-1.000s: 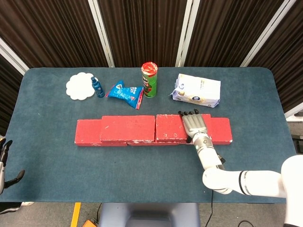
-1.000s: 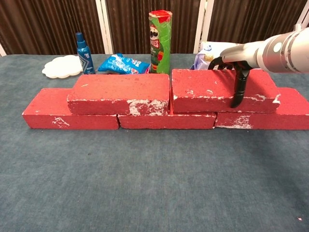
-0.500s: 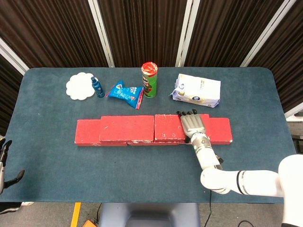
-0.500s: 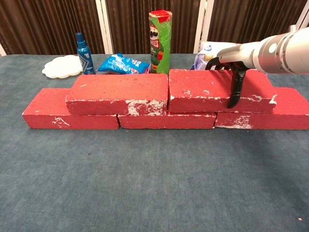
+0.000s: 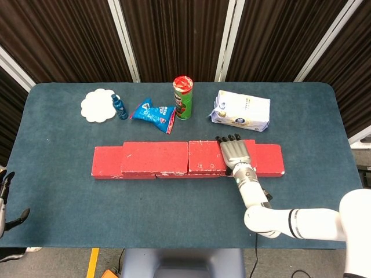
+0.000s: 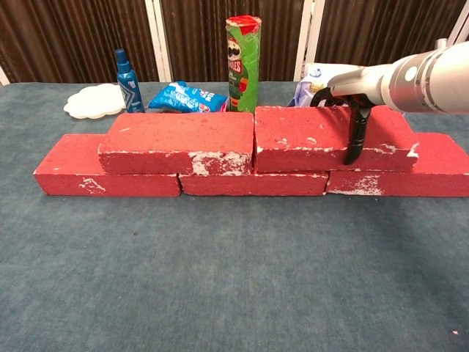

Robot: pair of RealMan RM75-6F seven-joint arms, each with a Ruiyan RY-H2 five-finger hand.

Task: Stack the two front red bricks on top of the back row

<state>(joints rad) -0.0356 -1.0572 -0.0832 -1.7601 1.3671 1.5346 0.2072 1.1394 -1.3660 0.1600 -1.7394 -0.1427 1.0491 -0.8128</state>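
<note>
We've got our right hand (image 6: 350,110) resting on the right top red brick (image 6: 322,138), which sits beside the left top brick (image 6: 178,141) on the back row (image 6: 102,178). Behind stands a green Pringles can (image 6: 243,64). Left hand (image 5: 6,200) hangs off the tabletop (image 5: 174,208), open.

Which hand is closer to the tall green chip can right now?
Right. The right hand rests on the upper right red brick, just in front of the tall green chip can; the left hand sits off the table's front-left edge.

place: robot lab | cues: dark curtain backdrop (image 5: 174,35), blue cloth-covered table (image 5: 174,202), staged snacks
</note>
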